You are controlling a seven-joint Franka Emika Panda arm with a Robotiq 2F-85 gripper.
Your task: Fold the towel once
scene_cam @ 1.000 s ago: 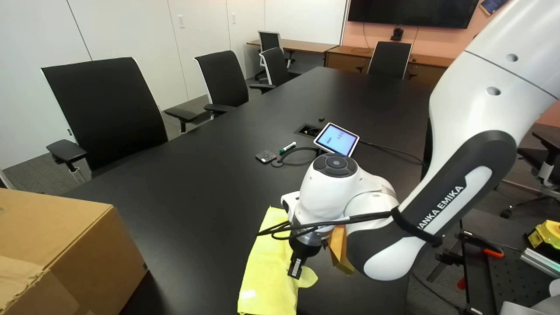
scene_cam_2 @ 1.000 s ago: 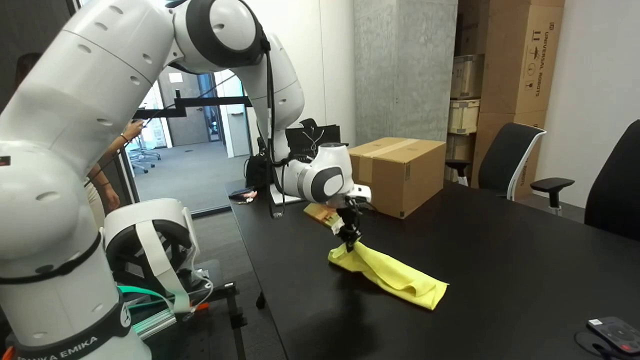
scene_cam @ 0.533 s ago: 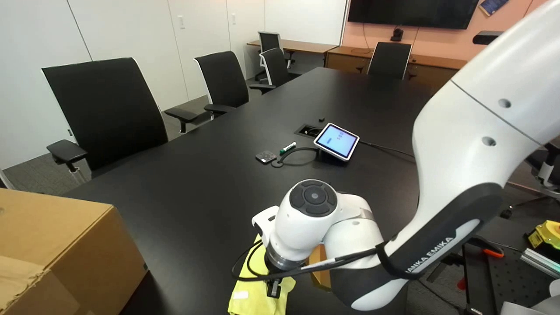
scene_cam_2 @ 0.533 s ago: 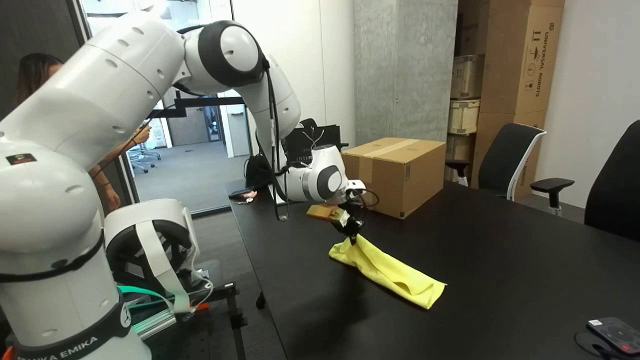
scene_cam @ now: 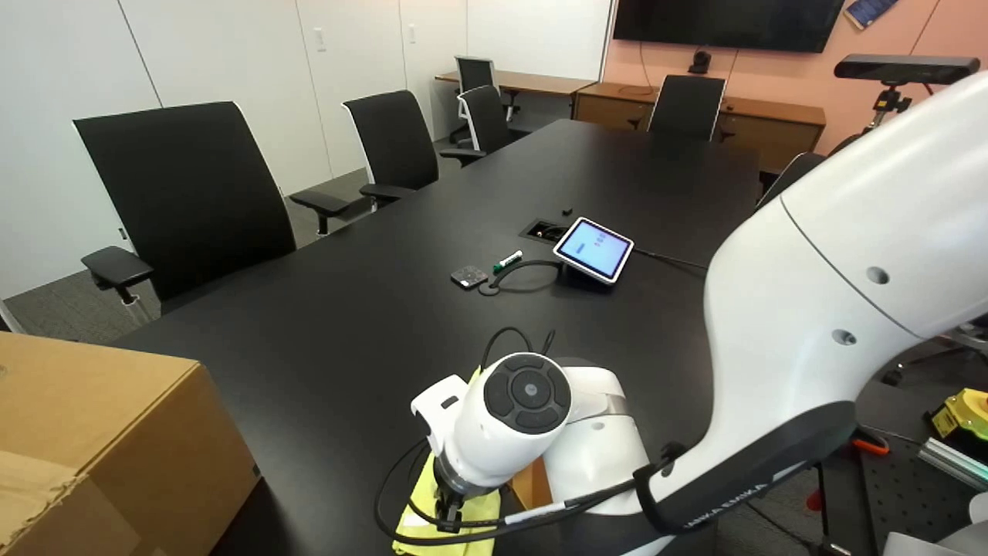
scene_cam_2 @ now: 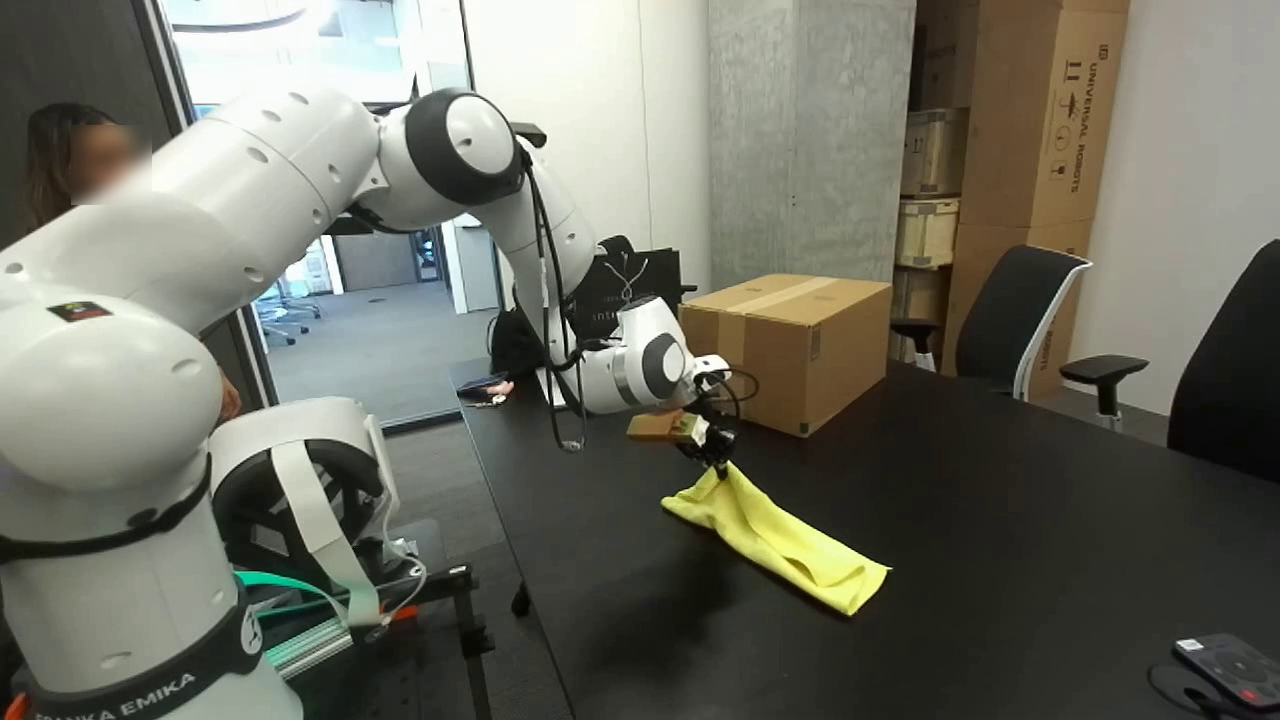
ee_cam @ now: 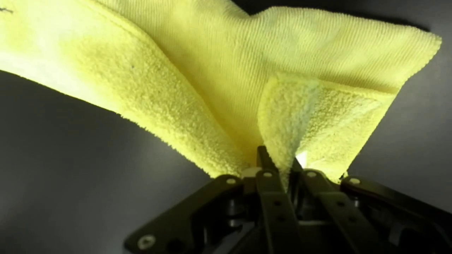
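The pale yellow-green towel (scene_cam_2: 800, 555) lies crumpled and partly folded on the black table. Its near end is drawn up into a peak at my gripper (scene_cam_2: 721, 468). In the wrist view the towel (ee_cam: 226, 70) shows a ribbed face and fuzzy folded-over parts. A narrow fold of it runs between the fingertips of my gripper (ee_cam: 280, 157), which is shut on it. In an exterior view the arm hides much of the towel (scene_cam: 483, 508), and the gripper (scene_cam: 448, 511) is partly covered by cables.
A brown cardboard box (scene_cam_2: 790, 340) stands beside the arm and also shows in an exterior view (scene_cam: 123, 440). A tablet (scene_cam: 594, 249), a marker (scene_cam: 508, 260) and a small dark square device (scene_cam: 468, 277) lie farther along the table. A black remote-like device (scene_cam_2: 1235, 670) is at one edge.
My gripper has moved toward the cardboard box, pulling the pinched part of the towel along. The towel's far end has shifted only slightly.
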